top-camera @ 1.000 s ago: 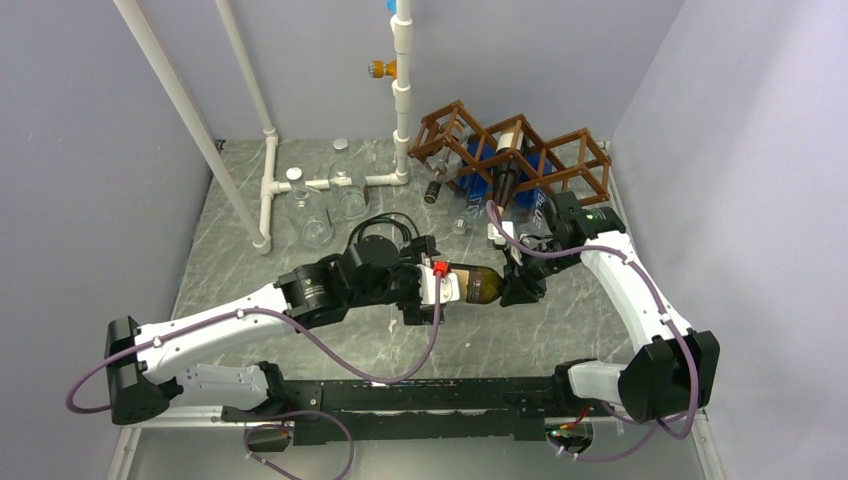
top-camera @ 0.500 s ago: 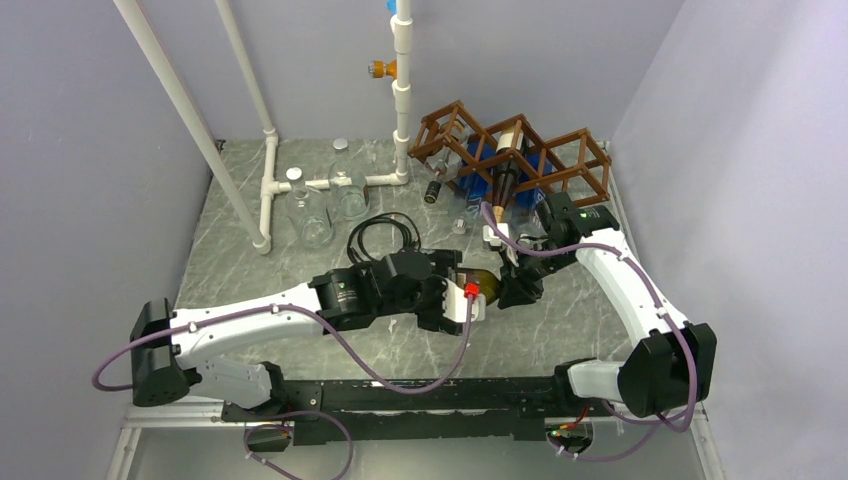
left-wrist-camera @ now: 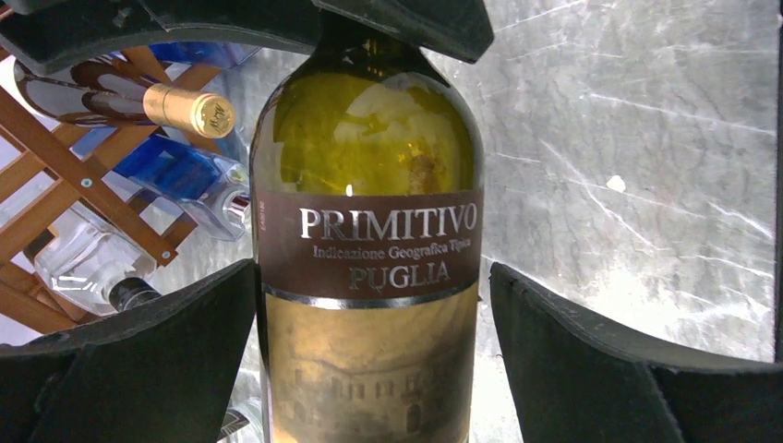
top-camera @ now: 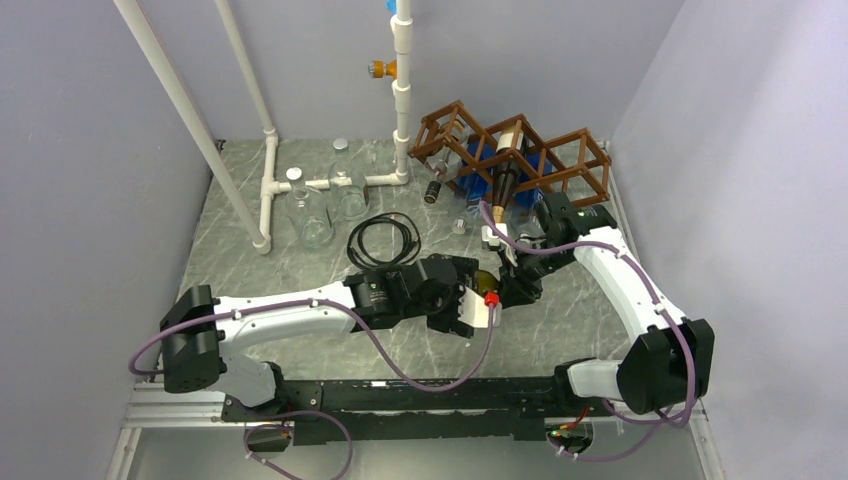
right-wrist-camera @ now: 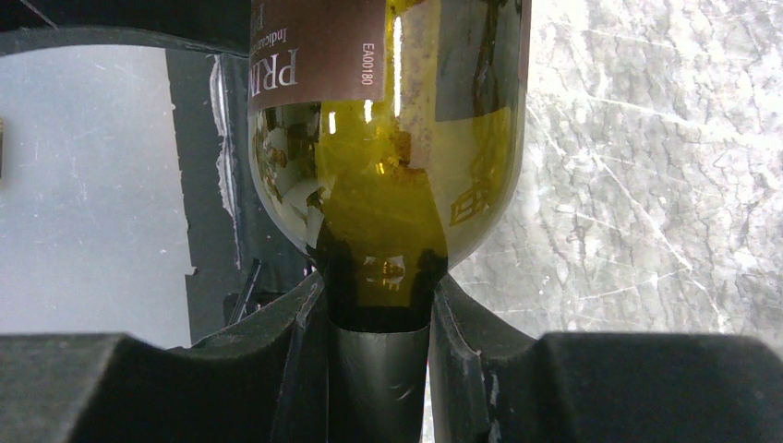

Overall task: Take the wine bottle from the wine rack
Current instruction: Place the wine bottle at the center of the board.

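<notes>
The wine bottle (top-camera: pixel 485 283), green glass with a brown "Primitivo Puglia" label, is off the wine rack (top-camera: pixel 520 155) and lies level above the table between both grippers. My right gripper (top-camera: pixel 516 284) is shut on its neck, seen close in the right wrist view (right-wrist-camera: pixel 379 297) under the bottle's shoulder (right-wrist-camera: pixel 388 157). My left gripper (top-camera: pixel 478 302) is open around the bottle's body (left-wrist-camera: pixel 369 240); its fingers (left-wrist-camera: pixel 371 277) stand on either side, with a gap on the right. The brown lattice rack (left-wrist-camera: pixel 55 175) holds other bottles.
A gold-capped bottle (left-wrist-camera: pixel 189 109) and a blue bottle (left-wrist-camera: pixel 180 171) stay in the rack. White pipes (top-camera: pixel 400 100) and glass jars (top-camera: pixel 320 205) stand at the back left. A black cable coil (top-camera: pixel 385 237) lies behind my left arm. Walls close both sides.
My left arm has reached right, sliding its open gripper along the bottle's body towards the shoulder. The right gripper has kept hold of the neck and stayed in place.
</notes>
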You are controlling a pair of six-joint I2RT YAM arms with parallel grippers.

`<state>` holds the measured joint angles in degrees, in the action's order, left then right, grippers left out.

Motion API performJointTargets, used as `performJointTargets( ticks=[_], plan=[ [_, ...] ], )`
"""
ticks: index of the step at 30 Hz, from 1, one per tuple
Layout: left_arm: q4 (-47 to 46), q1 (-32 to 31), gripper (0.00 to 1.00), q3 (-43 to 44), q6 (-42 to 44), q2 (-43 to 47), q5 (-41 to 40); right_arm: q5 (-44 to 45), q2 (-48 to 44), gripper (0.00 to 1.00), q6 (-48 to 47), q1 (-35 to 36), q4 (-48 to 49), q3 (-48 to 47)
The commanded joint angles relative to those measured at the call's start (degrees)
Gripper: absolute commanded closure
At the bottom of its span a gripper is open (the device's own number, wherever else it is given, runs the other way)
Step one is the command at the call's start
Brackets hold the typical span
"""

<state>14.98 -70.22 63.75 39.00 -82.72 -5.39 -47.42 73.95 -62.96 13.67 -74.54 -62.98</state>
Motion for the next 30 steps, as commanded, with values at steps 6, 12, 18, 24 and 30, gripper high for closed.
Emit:
performJointTargets(
  ticks=[6,12,18,24,30],
  plan=[
    [-4.4,-0.4,0.01,1.7,0.2,-1.6,-5.2,-6.5,-0.1,1.0,-2.5,0.4,0.2,-1.5],
    [-3.9,-0.4,0.0,2.4,-0.1,-3.2,-6.9,-6.5,0.1,1.0,-2.4,0.5,0.3,-1.5],
    [-3.6,-0.4,0.01,3.2,0.1,-4.3,-7.1,-6.5,0.7,1.0,-2.5,0.5,-0.1,-1.6],
    [-3.4,-0.4,0.07,3.6,-0.4,-5.1,-7.7,-6.4,1.0,1.0,-1.9,0.5,0.3,-1.4],
    [-2.0,-0.4,0.51,4.3,-1.3,-5.9,-7.8,-6.2,1.6,1.0,-1.7,0.6,0.3,-1.5]
  ],
)
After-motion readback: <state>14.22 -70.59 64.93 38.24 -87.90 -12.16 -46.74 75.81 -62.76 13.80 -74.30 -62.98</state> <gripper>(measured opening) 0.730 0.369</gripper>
